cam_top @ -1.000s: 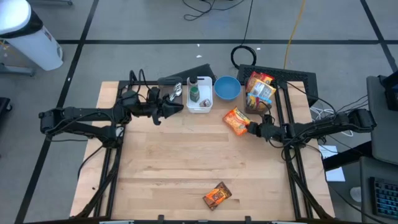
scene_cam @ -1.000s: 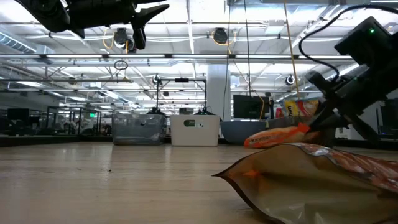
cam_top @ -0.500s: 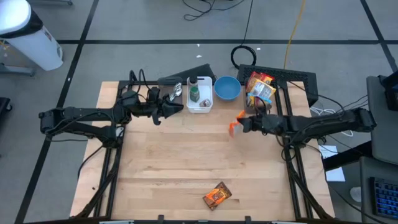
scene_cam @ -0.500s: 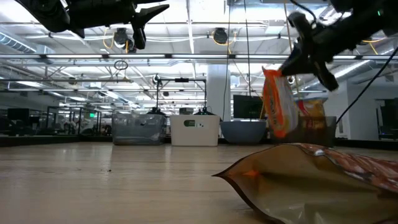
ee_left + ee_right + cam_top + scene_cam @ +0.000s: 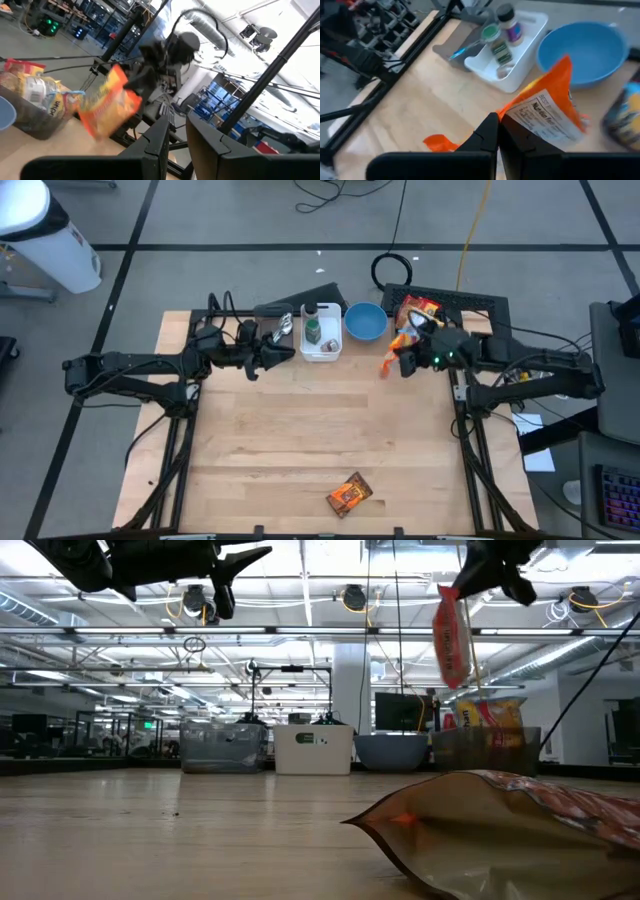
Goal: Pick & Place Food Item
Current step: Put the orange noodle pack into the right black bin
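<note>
An orange snack bag [image 5: 389, 361] hangs in the air near the blue bowl [image 5: 365, 321] and the dark bin of snack bags [image 5: 418, 320] at the far right. My right gripper [image 5: 404, 359] is shut on it, high above the table; the bag also shows in the low view [image 5: 452, 635] and in the right wrist view [image 5: 547, 114]. My left gripper [image 5: 288, 352] is partly open and empty, held high at the far left beside the white tray [image 5: 320, 332]. A brown snack bag [image 5: 349, 495] lies flat on the table near the front edge. My right gripper pinches the orange bag's upper edge [image 5: 509, 116] between its two fingers. The bag is lifted clear of the table and hangs upright below the fingers, its top end [image 5: 456, 592] at the gripper.
The white tray holds small bottles [image 5: 500, 50]. The blue bowl [image 5: 582, 47] stands between the tray and the dark bin [image 5: 485, 748]. The middle of the wooden table [image 5: 300, 430] is bare. The brown bag fills the low view's foreground [image 5: 500, 830].
My right gripper has lifted the orange bag off the table, where it lay flat, and carried it up and toward the far edge, close to the bin. The bag has swung from lying to hanging upright below the fingers.
</note>
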Robot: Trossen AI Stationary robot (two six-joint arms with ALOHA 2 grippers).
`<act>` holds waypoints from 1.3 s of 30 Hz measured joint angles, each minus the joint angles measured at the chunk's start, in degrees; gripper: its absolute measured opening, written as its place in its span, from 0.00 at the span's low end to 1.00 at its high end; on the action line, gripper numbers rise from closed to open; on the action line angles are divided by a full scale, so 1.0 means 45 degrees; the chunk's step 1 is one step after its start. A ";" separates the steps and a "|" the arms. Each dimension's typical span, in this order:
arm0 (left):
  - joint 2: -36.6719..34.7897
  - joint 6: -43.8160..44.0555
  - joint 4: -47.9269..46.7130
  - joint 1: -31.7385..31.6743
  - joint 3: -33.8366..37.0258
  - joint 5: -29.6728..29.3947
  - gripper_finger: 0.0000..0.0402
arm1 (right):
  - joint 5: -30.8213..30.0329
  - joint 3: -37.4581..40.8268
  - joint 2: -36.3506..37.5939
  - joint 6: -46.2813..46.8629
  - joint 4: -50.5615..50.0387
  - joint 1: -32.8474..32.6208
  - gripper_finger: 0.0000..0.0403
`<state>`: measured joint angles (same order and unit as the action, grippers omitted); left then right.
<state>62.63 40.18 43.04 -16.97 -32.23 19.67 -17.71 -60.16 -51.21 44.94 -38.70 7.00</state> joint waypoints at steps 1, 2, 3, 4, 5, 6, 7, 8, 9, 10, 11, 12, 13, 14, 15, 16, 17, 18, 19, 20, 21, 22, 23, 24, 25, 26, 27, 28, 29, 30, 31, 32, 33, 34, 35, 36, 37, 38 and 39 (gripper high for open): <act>0.0000 0.0048 0.0001 0.0000 0.0000 0.0069 0.18 | 0.0020 -0.0422 -0.0125 -0.0189 -0.0376 0.0208 0.00; 0.0000 0.0116 0.0001 0.0000 0.0000 0.0167 0.18 | 0.0096 -0.0821 -0.0257 -0.0350 -0.0702 0.0441 0.00; 0.0000 0.0188 0.0003 0.0000 0.0000 0.0284 0.18 | 0.0227 -0.1218 -0.0373 -0.0524 -0.0993 0.0683 0.00; 0.0000 0.0222 0.0001 0.0002 0.0000 0.0364 0.18 | 0.0289 -0.1567 -0.0507 -0.0699 -0.1287 0.0928 0.00; 0.0000 0.0247 0.0006 0.0016 0.0000 0.0415 0.18 | 0.0292 -0.1900 -0.0644 -0.0895 -0.1549 0.1153 0.00; 0.0000 0.0261 0.0003 0.0048 0.0000 0.0421 0.18 | 0.0298 -0.2216 -0.0800 -0.1184 -0.1768 0.1361 0.00; 0.0000 0.0264 0.0006 0.0066 0.0000 0.0444 0.18 | 0.0296 -0.2524 -0.0970 -0.1507 -0.1964 0.1558 0.00; 0.0000 0.0264 0.0006 0.0098 0.0000 0.0517 0.18 | 0.0288 -0.2803 -0.1114 -0.1836 -0.2107 0.1777 0.00; 0.0000 0.0272 0.0006 0.0143 0.0000 0.0544 0.18 | 0.0264 -0.3048 -0.1255 -0.2111 -0.2246 0.2046 0.00; 0.0000 0.0298 0.0006 0.0179 0.0000 0.0618 0.18 | 0.0180 -0.3252 -0.1389 -0.2366 -0.2350 0.2338 0.00; 0.0000 0.0335 0.0006 0.0238 0.0000 0.0625 0.18 | 0.0052 -0.3417 -0.1490 -0.2598 -0.2402 0.2622 0.00; 0.0000 0.0429 0.0009 0.0290 0.0000 0.0634 0.18 | -0.0009 -0.3536 -0.1592 -0.2840 -0.2401 0.2932 0.00; 0.0000 0.0525 0.0009 0.0345 0.0000 0.0637 0.18 | -0.0030 -0.3637 -0.1704 -0.3055 -0.2408 0.3264 0.00; 0.0000 0.0571 0.0008 0.0412 0.0000 0.0634 0.18 | -0.0066 -0.3683 -0.1782 -0.3215 -0.2399 0.3579 0.00; 0.0000 0.0602 0.0006 0.0473 0.0000 0.0633 0.18 | -0.0109 -0.3693 -0.1840 -0.3346 -0.2414 0.3875 0.00; 0.0000 0.0622 0.0011 0.0551 0.0000 0.0635 0.18 | -0.0168 -0.3693 -0.1902 -0.3449 -0.2428 0.4190 0.00; 0.0000 0.0618 0.0011 0.0632 0.0000 0.0639 0.18 | -0.0402 -0.3693 -0.1964 -0.3480 -0.2425 0.4443 0.00; 0.0000 0.0577 0.0011 0.0692 0.0000 0.0633 0.18 | -0.0593 -0.3693 -0.2033 -0.3486 -0.2415 0.4671 0.00; 0.0000 0.0570 0.0011 0.0762 0.0000 0.0627 0.18 | -0.0815 -0.3693 -0.2111 -0.3500 -0.2365 0.4866 0.00; 0.0000 0.0561 0.0011 0.0825 0.0000 0.0622 0.18 | -0.0993 -0.3693 -0.2186 -0.3517 -0.2241 0.5050 0.00; 0.0000 0.0536 0.0011 0.0872 0.0000 0.0619 0.18 | -0.1158 -0.3693 -0.2250 -0.3522 -0.2069 0.5225 0.00; 0.0000 0.0533 0.0009 0.0911 0.0000 0.0619 0.18 | -0.1312 -0.3693 -0.2315 -0.3489 -0.1886 0.5408 0.00; 0.0000 0.0531 0.0011 0.0954 0.0000 0.0613 0.18 | -0.1445 -0.3693 -0.2364 -0.3476 -0.1693 0.5574 0.00; 0.0000 0.0531 0.0011 0.0985 0.0000 0.0609 0.18 | -0.1512 -0.3693 -0.2411 -0.3466 -0.1534 0.5759 0.00; 0.0000 0.0531 0.0011 0.1036 0.0000 0.0565 0.18 | -0.1714 -0.3693 -0.2474 -0.3450 -0.1376 0.5941 0.00; 0.0000 0.0531 0.0011 0.1075 0.0000 0.0488 0.18 | -0.1874 -0.3693 -0.2531 -0.3444 -0.1221 0.6123 0.00; 0.0000 0.0531 0.0011 0.1127 0.0000 0.0368 0.18 | -0.2070 -0.3693 -0.2602 -0.3399 -0.1085 0.6278 0.00; 0.0000 0.0526 0.0012 0.1177 0.0000 0.0248 0.18 | -0.2189 -0.3693 -0.2671 -0.3285 -0.0908 0.6422 0.00; 0.0000 0.0526 0.0011 0.1231 0.0000 0.0158 0.18 | -0.2371 -0.3693 -0.2747 -0.3131 -0.0719 0.6540 0.00; 0.0000 0.0525 0.0015 0.1261 0.0000 0.0060 0.18 | -0.2452 -0.3693 -0.2798 -0.2992 -0.0533 0.6657 0.00; 0.0000 0.0521 0.0011 0.1307 0.0000 -0.0022 0.18 | -0.2453 -0.3693 -0.2862 -0.2861 -0.0373 0.6785 0.00; 0.0000 0.0521 0.0011 0.1339 0.0000 -0.0060 0.18 | -0.2460 -0.3693 -0.2937 -0.2767 -0.0204 0.6906 0.00; 0.0000 0.0517 0.0011 0.1363 0.0000 -0.0065 0.18 | -0.2485 -0.3693 -0.3001 -0.2615 -0.0009 0.7010 0.00; 0.0000 0.0517 0.0011 0.1384 0.0000 -0.0065 0.18 | -0.2694 -0.3686 -0.3077 -0.2403 0.0141 0.7084 0.00; 0.0000 0.0517 0.0015 0.1388 0.0000 -0.0062 0.18 | -0.2959 -0.3595 -0.3113 -0.2205 0.0395 0.7130 0.00; 0.0000 0.0517 0.0011 0.1389 0.0000 -0.0061 0.18 | -0.3298 -0.3480 -0.3127 -0.2071 0.0631 0.7131 0.00; 0.0000 0.0517 0.0014 0.1393 0.0000 -0.0059 0.18 | -0.3661 -0.3352 -0.3120 -0.1934 0.0835 0.7131 0.00; 0.0000 0.0517 0.0014 0.1389 0.0000 -0.0061 0.18 | -0.4003 -0.3219 -0.3103 -0.1789 0.0996 0.7118 0.00; 0.0000 0.0517 0.0013 0.1389 0.0000 -0.0061 0.18 | -0.4308 -0.3076 -0.3063 -0.1690 0.1069 0.7095 0.00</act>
<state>62.63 42.50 43.10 -10.72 -32.23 19.40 -37.09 -74.00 -64.99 37.34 -33.89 38.93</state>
